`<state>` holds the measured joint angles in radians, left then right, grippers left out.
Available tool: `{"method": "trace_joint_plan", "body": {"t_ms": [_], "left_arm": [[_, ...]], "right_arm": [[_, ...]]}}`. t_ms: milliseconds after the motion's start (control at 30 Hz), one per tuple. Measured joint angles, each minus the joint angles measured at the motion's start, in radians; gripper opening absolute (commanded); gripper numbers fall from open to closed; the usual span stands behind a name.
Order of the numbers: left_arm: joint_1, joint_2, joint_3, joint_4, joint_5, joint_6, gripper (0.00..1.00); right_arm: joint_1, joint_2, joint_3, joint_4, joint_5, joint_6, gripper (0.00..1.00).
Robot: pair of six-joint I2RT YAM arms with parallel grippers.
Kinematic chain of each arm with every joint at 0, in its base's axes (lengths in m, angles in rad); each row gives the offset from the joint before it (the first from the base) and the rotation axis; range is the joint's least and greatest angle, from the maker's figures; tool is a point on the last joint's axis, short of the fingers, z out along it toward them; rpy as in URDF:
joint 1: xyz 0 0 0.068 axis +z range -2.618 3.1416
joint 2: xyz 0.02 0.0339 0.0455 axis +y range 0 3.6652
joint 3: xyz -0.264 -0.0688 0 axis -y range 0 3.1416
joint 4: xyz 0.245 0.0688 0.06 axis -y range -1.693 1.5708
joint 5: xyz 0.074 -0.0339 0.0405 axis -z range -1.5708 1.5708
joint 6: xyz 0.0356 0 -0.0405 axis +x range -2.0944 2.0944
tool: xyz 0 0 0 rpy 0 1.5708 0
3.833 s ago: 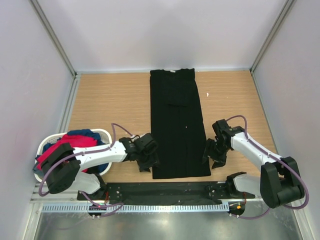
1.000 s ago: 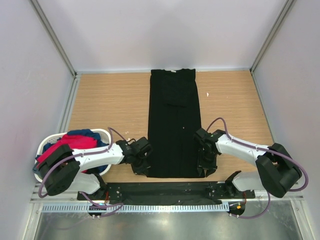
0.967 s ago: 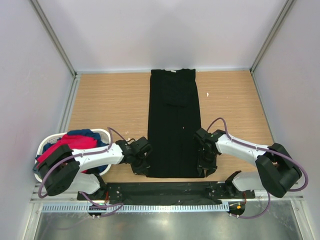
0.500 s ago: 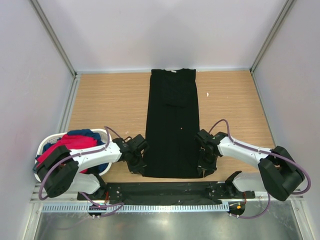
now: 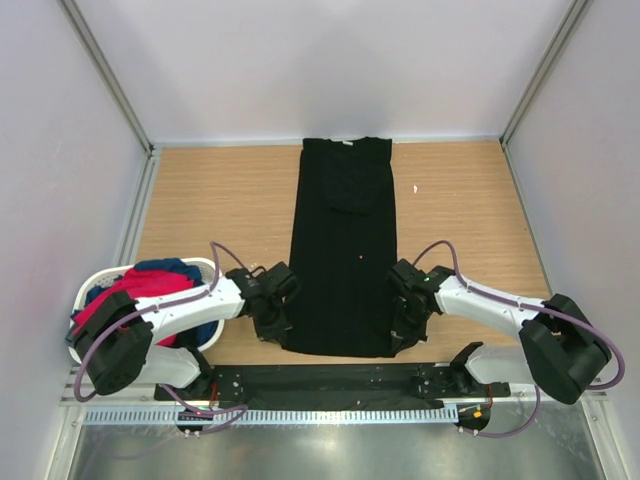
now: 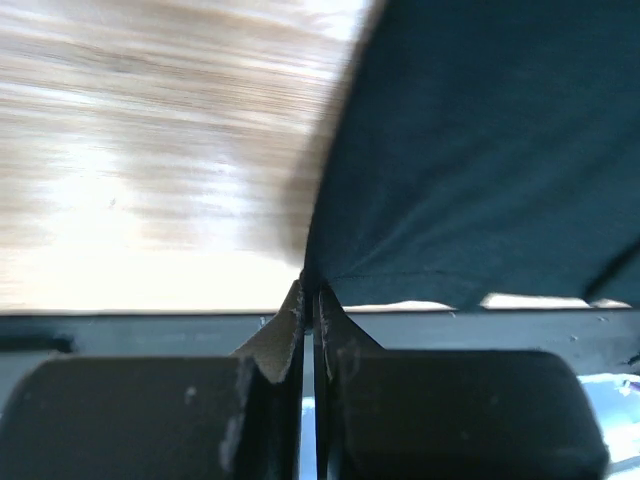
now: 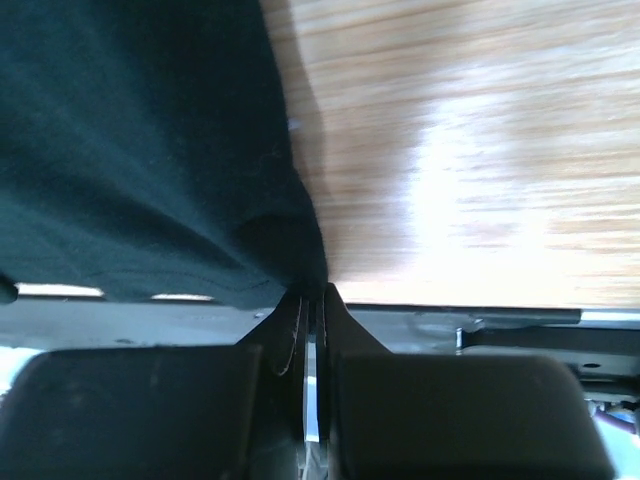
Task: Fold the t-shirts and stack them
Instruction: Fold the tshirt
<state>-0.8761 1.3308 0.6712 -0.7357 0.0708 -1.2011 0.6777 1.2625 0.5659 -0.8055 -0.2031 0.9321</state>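
Observation:
A long black t-shirt (image 5: 343,240) lies folded into a narrow strip down the middle of the wooden table, collar at the far end. My left gripper (image 5: 277,328) is shut on the shirt's near left corner (image 6: 330,265), cloth pinched between its tips. My right gripper (image 5: 398,338) is shut on the near right corner (image 7: 295,265). Both corners are held close to the wood. More t-shirts, red (image 5: 140,290) and blue (image 5: 178,267), sit heaped in the basket at the left.
The white oval basket (image 5: 98,277) stands at the near left beside my left arm. A black base rail (image 5: 330,382) runs along the table's near edge. Grey walls enclose the table on three sides. A small white speck (image 5: 416,188) lies right of the shirt.
My right gripper has closed on the shirt's near right corner. Both grippers have moved to the left, shifting the shirt's near hem.

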Motion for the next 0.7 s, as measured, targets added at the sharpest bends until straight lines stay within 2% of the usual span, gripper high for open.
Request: {"method": "trace_joint_plan", "body": {"t_ms": [133,333,700], "left_arm": [[0.022,-0.021,0.116,-0.071,-0.039,0.061,0.0],[0.125,-0.027,0.287,-0.115,-0.064,0.191,0.0],[0.288,0.145,0.589,-0.14,-0.09,0.441,0.0]], "right_arm": [[0.001,-0.013,0.056,-0.008,-0.01,0.01,0.01],[-0.029,-0.003,0.227,-0.002,-0.009,-0.005,0.01],[-0.296,0.209,0.603,-0.021,-0.018,-0.196,0.01]]}}
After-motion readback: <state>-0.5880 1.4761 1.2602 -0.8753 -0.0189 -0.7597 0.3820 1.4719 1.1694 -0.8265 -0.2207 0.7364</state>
